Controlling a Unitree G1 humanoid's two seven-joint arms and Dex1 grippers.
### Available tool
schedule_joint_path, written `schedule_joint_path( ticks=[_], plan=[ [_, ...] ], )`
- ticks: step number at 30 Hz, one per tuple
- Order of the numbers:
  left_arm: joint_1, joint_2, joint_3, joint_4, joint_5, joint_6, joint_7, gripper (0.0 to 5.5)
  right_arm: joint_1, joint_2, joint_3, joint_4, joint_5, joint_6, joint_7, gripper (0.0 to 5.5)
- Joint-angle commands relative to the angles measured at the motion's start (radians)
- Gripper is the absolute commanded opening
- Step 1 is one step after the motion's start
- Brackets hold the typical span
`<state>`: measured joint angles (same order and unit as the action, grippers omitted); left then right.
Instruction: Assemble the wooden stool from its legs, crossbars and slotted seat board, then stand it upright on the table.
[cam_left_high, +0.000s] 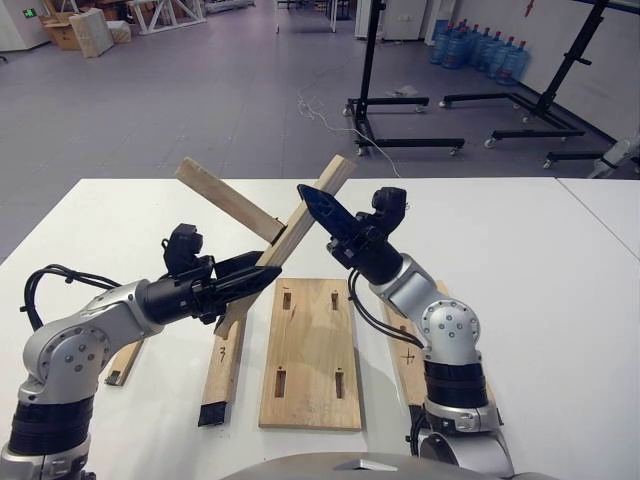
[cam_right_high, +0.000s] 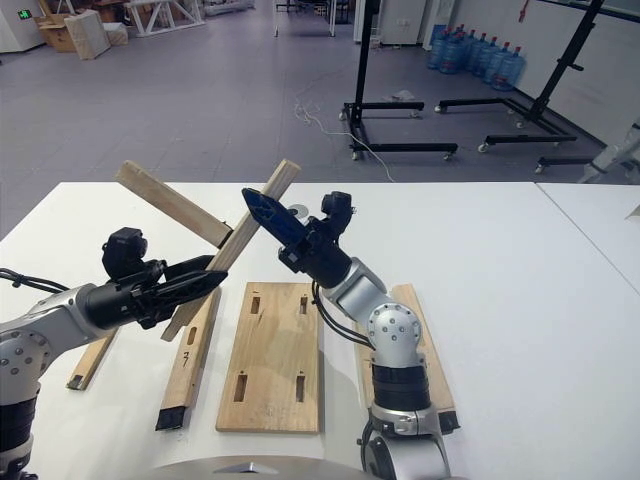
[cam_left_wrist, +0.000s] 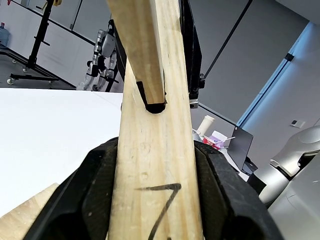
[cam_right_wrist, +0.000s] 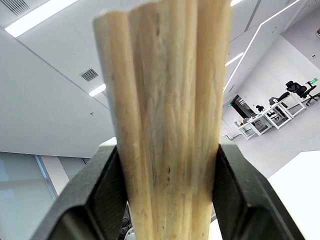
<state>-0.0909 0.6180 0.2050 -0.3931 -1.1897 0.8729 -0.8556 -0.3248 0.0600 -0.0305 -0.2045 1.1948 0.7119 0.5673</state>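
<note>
One wooden strip: we see it lying flat on the white table, farthest left of all the parts (which part it is we cannot tell).
Left gripper: clamped on the lower half of the raised leg. In the left wrist view we see the wood wedged between both black fingers, with a hand-drawn mark between them.
Flat leg: lying on the table just left of the seat board, dark-tipped end toward us, its far end under the raised leg's lower end.
Crossbar: off the table and slanting up to the left, with its near end seated in a notch of the raised leg.
Raised leg: held above the table, tilted with its top leaning right, forming a T with the crossbar.
Seat board: flat at the centre of the table, four slots facing up.
Right gripper: closed on the upper part of the raised leg. In the right wrist view we see wood pinched between its fingers.
Right-hand leg: flat on the table just right of the seat board, partly covered.
</note>
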Motion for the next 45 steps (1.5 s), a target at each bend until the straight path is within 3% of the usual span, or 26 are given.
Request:
schedule_joint_path(
  ticks=[1, 5, 6, 14, 17, 21, 31, 39, 45],
  plan=[
    [0.026, -0.015, -0.006, -0.004, 0.023, -0.011, 0.028, 2.04, -0.023, -0.015, -0.003, -0.016, -0.007, -0.010, 0.026, 2.09],
    [0.053, -0.066, 0.001, -0.018, 0.012, -0.032, 0.067, 2.04, -0.026, -0.056, 0.024, -0.024, -0.071, -0.021, 0.066, 2.09],
    [0.057, -0.077, 0.002, -0.023, 0.012, -0.034, 0.078, 2.41, -0.026, -0.067, 0.024, -0.022, -0.080, -0.024, 0.073, 2.09],
    [0.223, -0.224, -0.023, -0.089, 0.048, -0.123, 0.176, 3.54, -0.090, -0.177, -0.039, 0.001, -0.150, -0.068, 0.094, 2.08],
    [0.314, -0.272, -0.029, -0.112, 0.089, -0.184, 0.196, 4.08, -0.221, -0.200, -0.103, 0.083, -0.266, -0.192, 0.033, 2.07],
    [0.379, -0.324, -0.041, -0.157, 0.132, -0.270, 0.204, 4.49, -0.290, -0.317, -0.027, 0.198, -0.532, -0.397, 0.173, 2.07],
    [0.441, -0.408, -0.102, -0.302, 0.263, -0.423, 0.321, 4.50, -0.313, -0.463, -0.003, 0.402, -0.553, -0.424, 0.612, 2.07],
    [0.434, -0.464, -0.060, -0.295, 0.418, -0.546, 0.498, 4.50, -0.280, -0.417, 0.035, 0.427, -0.584, -0.442, 0.686, 2.07],
    [0.398, -0.471, 0.048, -0.249, 0.492, -0.589, 0.646, 4.50, -0.253, -0.438, 0.031, 0.427, -0.595, -0.441, 0.724, 2.07]
  ],
)
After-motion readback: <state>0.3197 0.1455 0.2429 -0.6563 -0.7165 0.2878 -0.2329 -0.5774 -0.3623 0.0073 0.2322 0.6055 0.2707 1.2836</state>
